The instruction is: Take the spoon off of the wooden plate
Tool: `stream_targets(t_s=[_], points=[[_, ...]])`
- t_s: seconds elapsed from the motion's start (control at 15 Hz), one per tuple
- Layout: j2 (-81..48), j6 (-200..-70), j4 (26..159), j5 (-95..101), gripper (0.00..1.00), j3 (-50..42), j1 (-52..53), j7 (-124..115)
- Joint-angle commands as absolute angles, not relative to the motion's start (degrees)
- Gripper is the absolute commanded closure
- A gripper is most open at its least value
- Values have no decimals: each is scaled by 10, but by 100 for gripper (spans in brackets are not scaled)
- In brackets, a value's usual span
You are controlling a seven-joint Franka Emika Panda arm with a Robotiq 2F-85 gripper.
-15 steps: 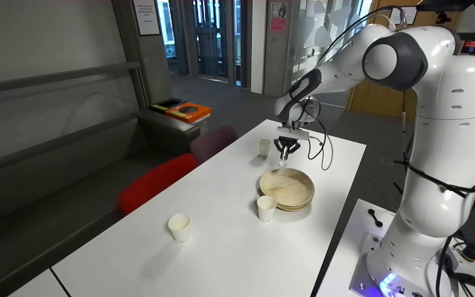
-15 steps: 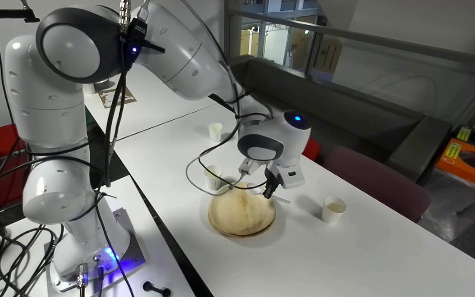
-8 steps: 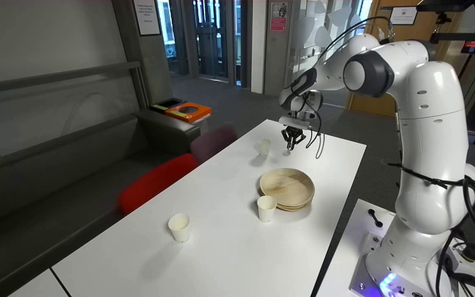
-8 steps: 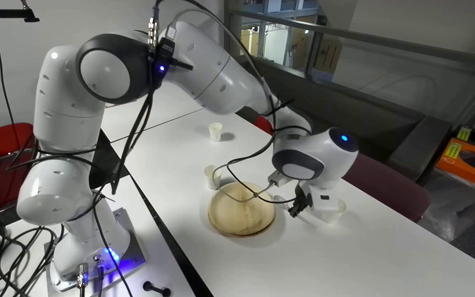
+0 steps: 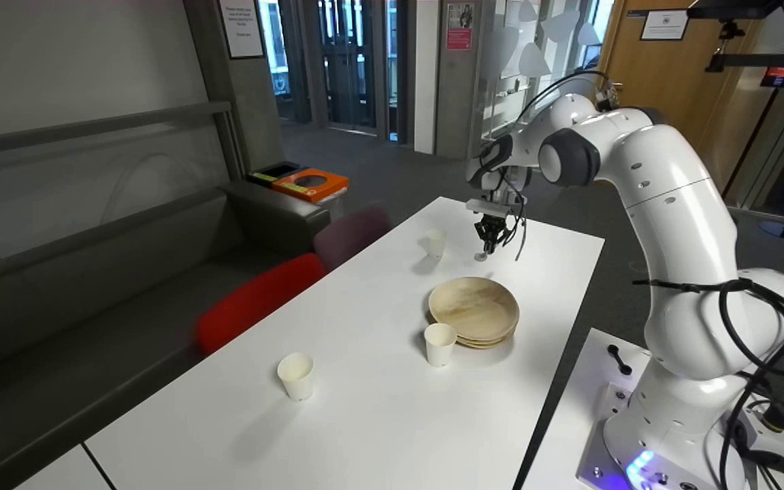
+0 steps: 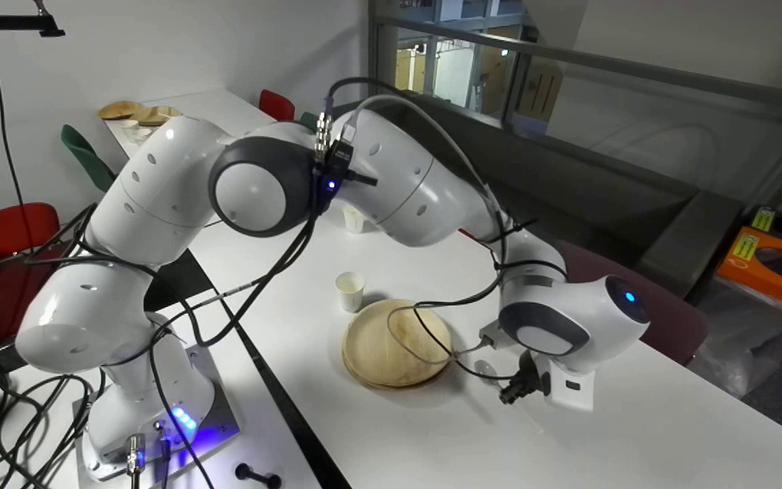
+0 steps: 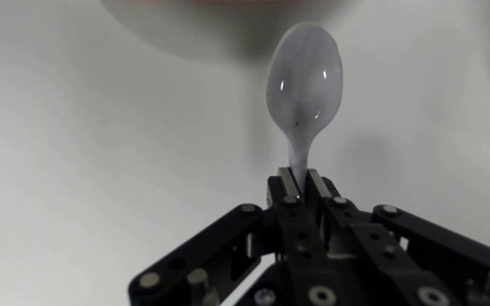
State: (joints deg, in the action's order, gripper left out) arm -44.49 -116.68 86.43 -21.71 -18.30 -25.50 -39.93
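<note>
Pinching a white plastic spoon (image 7: 305,80) by its handle, the black two-fingered gripper (image 7: 300,180) hovers over the white table (image 5: 365,435), apart from the round, tan wooden plate (image 5: 474,308).

Behind pale metal fingertips (image 7: 287,182), the black gripper (image 7: 300,178) is showing round silvery screws (image 7: 264,296), while above it the glossy white arm (image 6: 421,204) is displaying dark grey bands (image 6: 298,170) and pale discs (image 6: 250,199), black and grey cables (image 6: 303,239) are looping beside it, and a blue light (image 6: 630,297) is glowing on a dark oval cap (image 6: 628,310).
</note>
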Motion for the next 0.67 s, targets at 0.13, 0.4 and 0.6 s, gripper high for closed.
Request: stream_targets(t_s=[0.13, 0.4, 0.6], points=[[-515, -1101, 754, -198, 98, -169, -254, -408], [-540, -1114, 732, -167, 93, -170, -225, -412], [-555, -1128, 728, -140, 94, -174, -203, -417]])
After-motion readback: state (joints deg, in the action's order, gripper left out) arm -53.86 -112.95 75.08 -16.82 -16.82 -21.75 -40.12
